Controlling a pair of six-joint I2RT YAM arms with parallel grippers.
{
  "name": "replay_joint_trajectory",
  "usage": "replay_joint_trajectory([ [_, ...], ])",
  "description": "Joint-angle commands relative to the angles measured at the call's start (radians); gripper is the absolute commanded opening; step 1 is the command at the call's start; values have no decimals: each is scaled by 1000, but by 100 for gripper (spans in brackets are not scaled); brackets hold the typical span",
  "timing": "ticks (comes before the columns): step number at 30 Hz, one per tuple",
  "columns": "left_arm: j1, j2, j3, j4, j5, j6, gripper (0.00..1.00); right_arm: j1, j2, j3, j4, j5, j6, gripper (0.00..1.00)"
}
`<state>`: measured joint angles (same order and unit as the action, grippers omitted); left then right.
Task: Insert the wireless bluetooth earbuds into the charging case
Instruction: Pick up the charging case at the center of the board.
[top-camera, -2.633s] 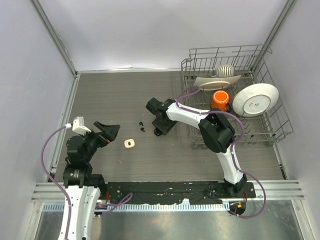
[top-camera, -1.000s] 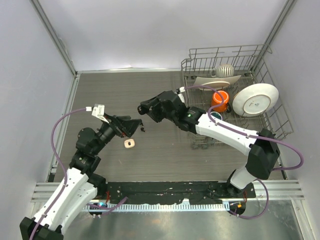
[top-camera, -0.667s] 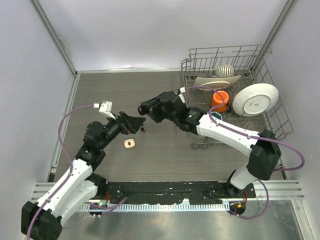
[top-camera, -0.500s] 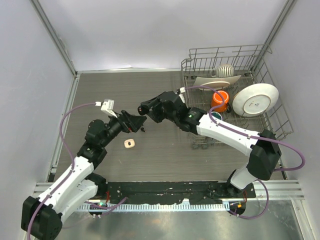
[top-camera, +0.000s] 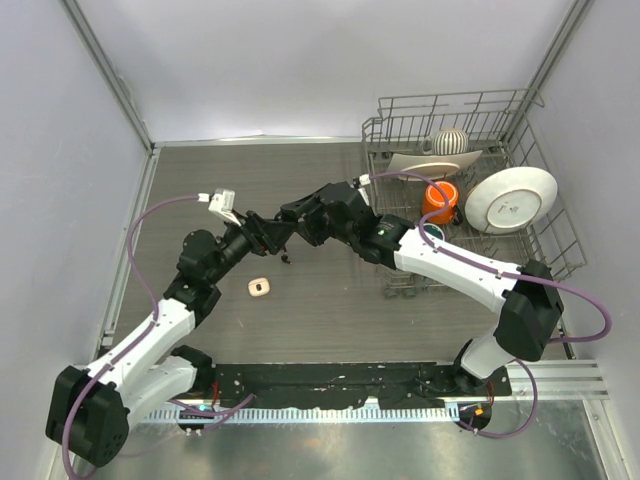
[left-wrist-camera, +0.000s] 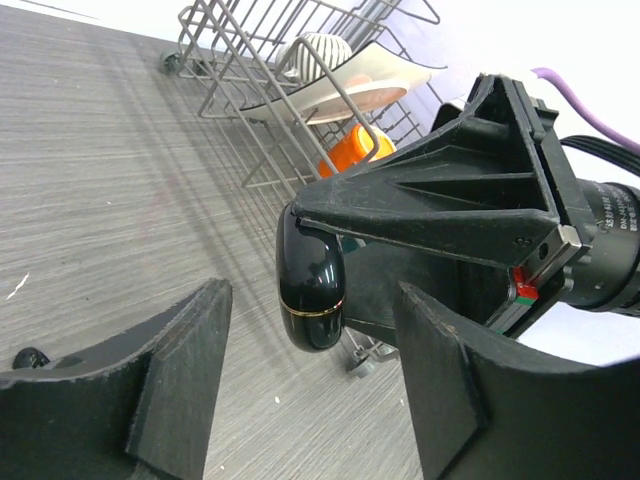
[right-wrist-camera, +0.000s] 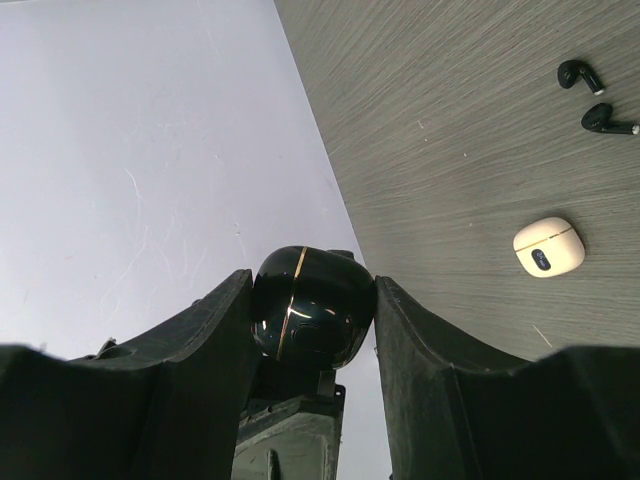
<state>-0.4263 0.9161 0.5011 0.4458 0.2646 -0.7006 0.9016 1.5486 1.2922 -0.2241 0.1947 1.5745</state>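
Top view: left gripper (top-camera: 272, 230) and right gripper (top-camera: 298, 214) meet nose to nose above the middle of the surface (top-camera: 220, 190). What sits between them is hidden here. White charging case (top-camera: 260, 288) lies closed on the surface just in front of them. Of the black earbuds (top-camera: 286, 258) only a dark speck shows, near the left jaws. Dish rack (top-camera: 455, 96) far right, not involved. Left wrist view: black charging case (left-wrist-camera: 312, 290), glossy with a gilt seam and lid down, hangs off the surface, pinched at its top by the right jaws. The left jaws stand spread on either side of it, apart from it. Right wrist view: right jaws are pressed onto both flanks of the black case. Below, both black earbuds lie loose on the surface, close together, with the white case near them. No white earbuds are seen in any view. Judgement: early step. The case is being presented for a two-handed hold, probably to open the lid, and no bud is seated yet. Next move calls for the left jaws to take the free lower half squarely, clear of the seam and without twisting the case out of the right grip.
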Motion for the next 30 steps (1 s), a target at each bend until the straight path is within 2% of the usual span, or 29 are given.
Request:
replay_joint_trajectory([
  [1,-5,24,33,111,27,3,62,6,-59,13,39,2,9,1],
  [3,-5,32,31,126,22,0,56,6,-61,13,38,3,9,1],
  [4,-5,32,28,132,18,-3,49,6,-61,12,39,0,7,1],
  [6,-3,35,25,142,10,-5,45,6,-61,10,40,-4,9,1],
  [9,-5,41,27,145,8,-4,34,8,-61,7,40,-6,7,1],
  [10,-5,40,25,146,5,-2,26,8,-62,9,42,-11,1,1],
  [12,-5,40,21,149,4,-2,19,8,-64,9,40,-12,-10,1],
  [13,-5,35,14,152,1,0,8,8,-64,9,54,-26,-37,1],
  [14,-5,35,14,151,2,3,4,8,-70,-7,83,-35,-69,5],
  [15,-5,30,11,149,10,9,1,8,-74,-30,136,-56,-106,18],
  [16,-5,20,8,148,30,18,0,7,-82,-59,314,-90,-143,25],
  [17,-3,14,5,148,42,36,0,-6,-87,-130,401,-180,-195,33],
  [18,-5,1,4,142,57,49,0,-18,-99,-163,476,-243,-195,47],
  [19,-3,-22,-1,136,100,64,0,-30,-99,-189,587,-279,-199,53],
  [21,-5,-55,-6,96,140,128,0,-78,-91,-197,577,-400,-237,63],
  [25,-5,-173,-36,36,226,257,0,-151,-74,-120,470,-641,-381,66],
  [28,-2,-270,-42,-54,232,340,0,-191,-103,-163,525,-762,-390,70],
  [30,-2,-315,-38,-90,260,386,0,-220,-114,-195,638,-864,-311,73],
])
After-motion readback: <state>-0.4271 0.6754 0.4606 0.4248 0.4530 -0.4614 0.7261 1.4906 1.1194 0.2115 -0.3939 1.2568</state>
